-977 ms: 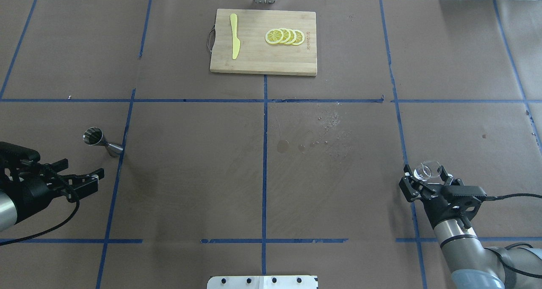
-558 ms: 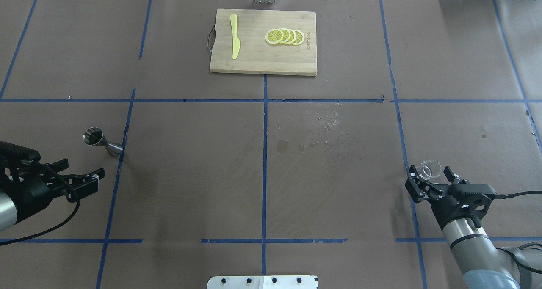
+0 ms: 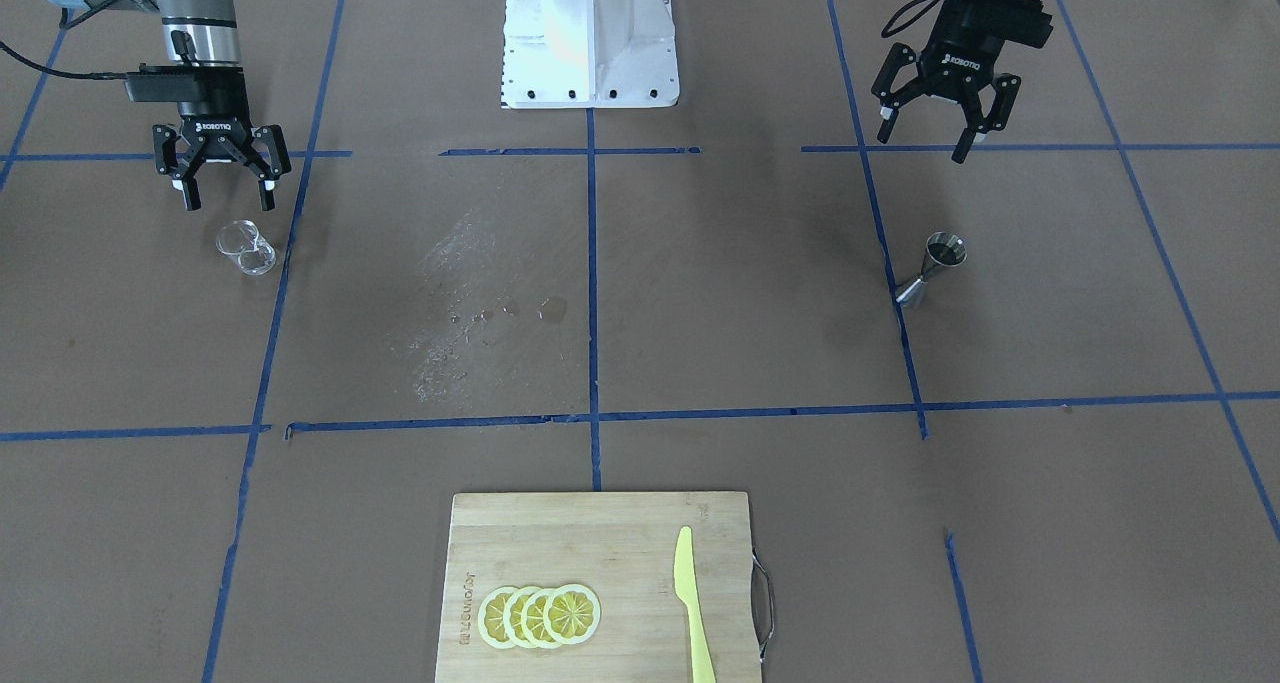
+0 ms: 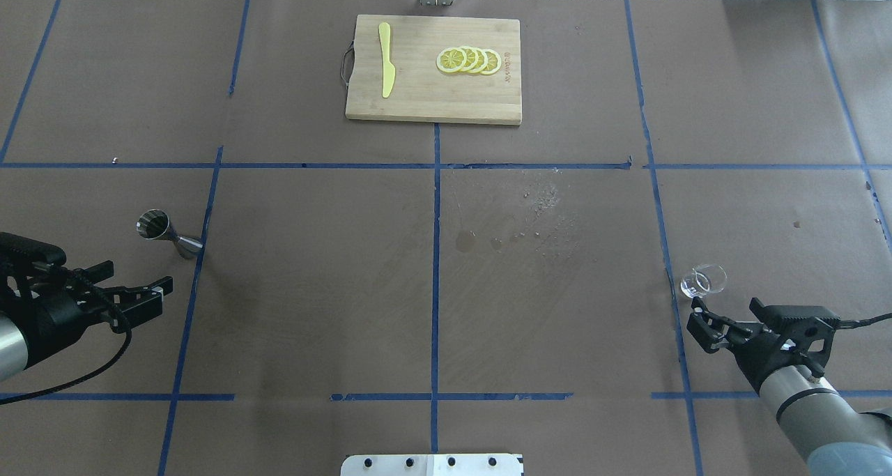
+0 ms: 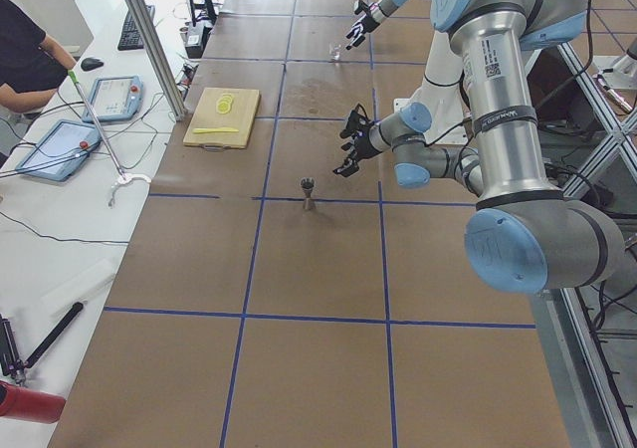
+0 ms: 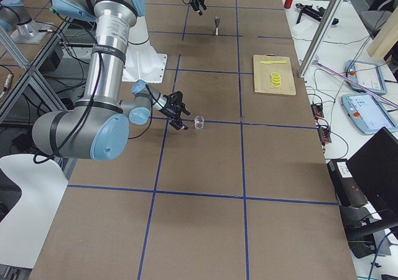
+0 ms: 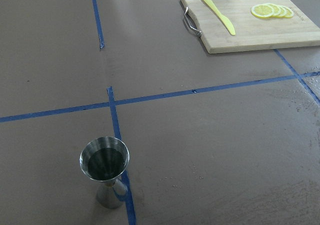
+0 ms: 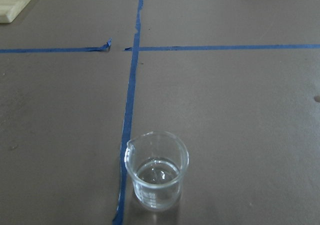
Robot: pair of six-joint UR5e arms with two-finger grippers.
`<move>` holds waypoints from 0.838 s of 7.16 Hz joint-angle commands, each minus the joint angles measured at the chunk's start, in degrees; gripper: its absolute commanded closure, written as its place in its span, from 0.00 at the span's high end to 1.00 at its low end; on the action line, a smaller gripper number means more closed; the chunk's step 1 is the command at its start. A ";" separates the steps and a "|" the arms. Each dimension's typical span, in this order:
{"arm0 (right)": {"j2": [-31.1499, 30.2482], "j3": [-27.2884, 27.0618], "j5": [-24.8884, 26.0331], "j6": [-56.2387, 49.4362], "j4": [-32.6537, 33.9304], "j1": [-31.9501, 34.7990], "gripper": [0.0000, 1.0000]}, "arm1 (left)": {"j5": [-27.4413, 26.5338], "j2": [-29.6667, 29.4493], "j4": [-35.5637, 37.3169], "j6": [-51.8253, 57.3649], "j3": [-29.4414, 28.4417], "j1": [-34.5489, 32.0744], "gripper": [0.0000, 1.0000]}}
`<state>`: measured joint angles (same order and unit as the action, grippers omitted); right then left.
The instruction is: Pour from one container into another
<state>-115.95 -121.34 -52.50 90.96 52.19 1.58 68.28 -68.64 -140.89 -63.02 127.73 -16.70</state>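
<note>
The clear glass cup (image 4: 703, 281) stands upright on the table at the right, beside a blue tape line; it also shows in the front view (image 3: 246, 248) and close up in the right wrist view (image 8: 157, 170). My right gripper (image 4: 725, 321) is open, a short way in front of the cup and apart from it; the front view shows the same gripper (image 3: 222, 195) with nothing between its fingers. The steel jigger (image 4: 168, 234) stands upright at the left, its upper bowl dark inside (image 7: 105, 169). My left gripper (image 4: 150, 293) is open, hanging in front of the jigger (image 3: 932, 268), clear of it.
A wooden cutting board (image 4: 433, 68) at the far middle holds a yellow knife (image 4: 385, 59) and lemon slices (image 4: 469, 60). Wet spots and droplets (image 4: 529, 221) mark the table's centre. The robot's white base plate (image 4: 432, 464) sits at the near edge.
My right gripper has let go of the glass cup and drawn back toward the robot, leaving the cup standing on the table. The left arm and the jigger have stayed put.
</note>
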 commanded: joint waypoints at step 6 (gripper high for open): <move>3.80 -21.04 -46.75 -16.31 27.09 25.88 1.00 | 17.99 -0.44 4.47 8.24 0.50 -11.75 1.00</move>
<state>-112.53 -140.86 -90.39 79.85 77.58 20.36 81.17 -69.13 -137.64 -58.04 128.14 -24.75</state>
